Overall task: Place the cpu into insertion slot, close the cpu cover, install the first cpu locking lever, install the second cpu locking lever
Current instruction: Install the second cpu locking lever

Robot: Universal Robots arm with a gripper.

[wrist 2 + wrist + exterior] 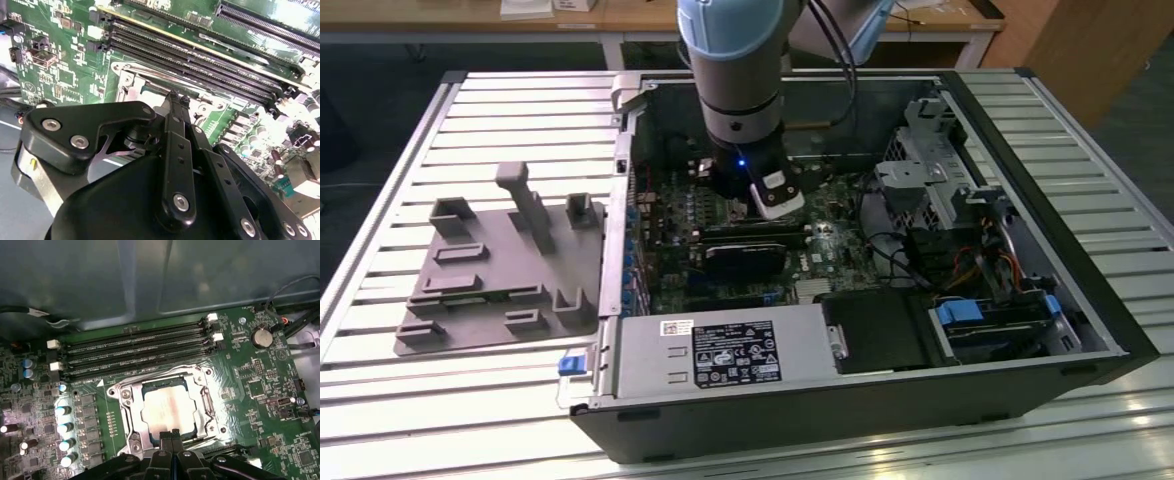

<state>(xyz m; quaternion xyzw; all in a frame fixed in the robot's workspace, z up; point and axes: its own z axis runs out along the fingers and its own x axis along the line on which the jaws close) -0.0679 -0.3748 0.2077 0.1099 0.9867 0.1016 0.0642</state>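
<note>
In the first wrist view the cpu (pixel 167 407), a pale silvery square, lies in the insertion slot (pixel 131 437). The silvery cpu cover (pixel 202 392) lies flat around it as a frame. My gripper (pixel 172 433) is shut, its two black fingertips pressed together with nothing between them. The tips sit at the edge of the cover nearest the wrist, touching or just above it. The second wrist view has the closed fingers (pixel 176 100) over the socket's metal rim (pixel 142 82). In the exterior view the gripper (pixel 767 205) hangs low inside the open computer case over the motherboard.
Several long memory slots (pixel 135 347) run just beyond the socket, with a coin battery (pixel 260 336) and capacitors (pixel 62 427) to the sides. The case walls (pixel 620 200), a power supply (pixel 720 355) and a drive cage (pixel 934 170) ring the board. A grey fixture (pixel 494 265) lies outside the case.
</note>
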